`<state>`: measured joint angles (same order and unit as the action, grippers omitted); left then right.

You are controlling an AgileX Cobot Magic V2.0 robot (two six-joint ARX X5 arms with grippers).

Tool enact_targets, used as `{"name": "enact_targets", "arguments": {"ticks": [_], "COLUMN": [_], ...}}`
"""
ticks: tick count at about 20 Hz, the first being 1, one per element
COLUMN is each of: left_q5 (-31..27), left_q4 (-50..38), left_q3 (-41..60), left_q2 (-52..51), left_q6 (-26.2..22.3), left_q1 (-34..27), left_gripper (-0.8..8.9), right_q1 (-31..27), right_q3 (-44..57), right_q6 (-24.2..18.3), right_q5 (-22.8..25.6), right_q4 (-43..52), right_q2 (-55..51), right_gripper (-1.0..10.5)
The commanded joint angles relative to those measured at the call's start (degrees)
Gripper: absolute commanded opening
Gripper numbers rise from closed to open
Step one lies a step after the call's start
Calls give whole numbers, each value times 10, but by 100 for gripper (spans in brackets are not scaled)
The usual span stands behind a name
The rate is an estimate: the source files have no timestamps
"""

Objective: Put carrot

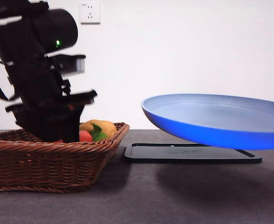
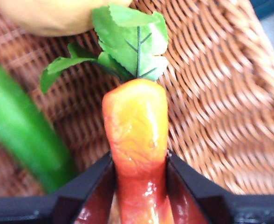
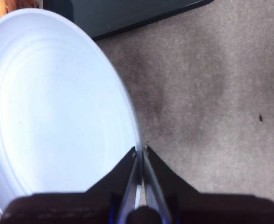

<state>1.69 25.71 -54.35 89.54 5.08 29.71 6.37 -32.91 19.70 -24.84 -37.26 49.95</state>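
The carrot [image 2: 137,140] is glossy orange-red with green leaves at its thick end. My left gripper [image 2: 139,186] is shut on its body, inside the wicker basket [image 2: 211,93]. In the front view the left arm reaches down into the basket [image 1: 53,163] and only the carrot's red top and leaves [image 1: 91,135] show above the rim. My right gripper [image 3: 140,158] is shut on the rim of a blue plate [image 3: 53,102] and holds it in the air, slightly tilted, at the right of the front view [image 1: 216,119].
A yellow-brown potato [image 1: 102,126] lies in the basket beside the carrot; it also shows in the left wrist view [image 2: 48,16]. A green vegetable [image 2: 20,130] lies in the basket too. A flat black tray [image 1: 193,153] lies on the table under the plate.
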Motion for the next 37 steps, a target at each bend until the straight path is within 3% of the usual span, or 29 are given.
{"name": "enact_targets", "arguments": {"ticks": [1, 2, 6, 10, 16, 22, 25, 28, 32, 37], "left_q5": [3, 27, 243, 192, 131, 134, 134, 137, 135, 122], "left_q4": [28, 37, -43, -126, -130, -126, -130, -136, -99, 21], "left_q3": [-39, -55, -113, -113, -113, -113, -113, -114, -114, -114], "left_q2": [-46, -77, -121, -88, 15, 78, 78, 75, 11, -148], "left_q6": [-7, -6, 36, 37, 37, 37, 38, 46, 54, 47], "left_q1": [3, 5, 61, 181, 244, 247, 250, 250, 235, 203], "left_gripper": [110, 110, 111, 111, 113, 124, 255, 261, 260, 260], "right_q1": [1, 1, 1, 2, 2, 2, 2, 2, 0, 0], "right_q3": [-8, -8, -8, -8, -8, -8, -8, -8, -8, -36], "right_q6": [-1, -1, 0, 0, -1, -1, -1, -1, -1, -14], "right_q5": [-1, -1, -2, -3, -3, -4, -3, -3, -2, -2], "right_q4": [7, 7, 7, 7, 1, -10, -12, -13, -15, -3], "right_q2": [2, 3, 3, 4, 8, 9, 9, 9, 21, 123], "right_gripper": [4, 4, 4, 4, 4, 4, 4, 4, 3, 4]}}
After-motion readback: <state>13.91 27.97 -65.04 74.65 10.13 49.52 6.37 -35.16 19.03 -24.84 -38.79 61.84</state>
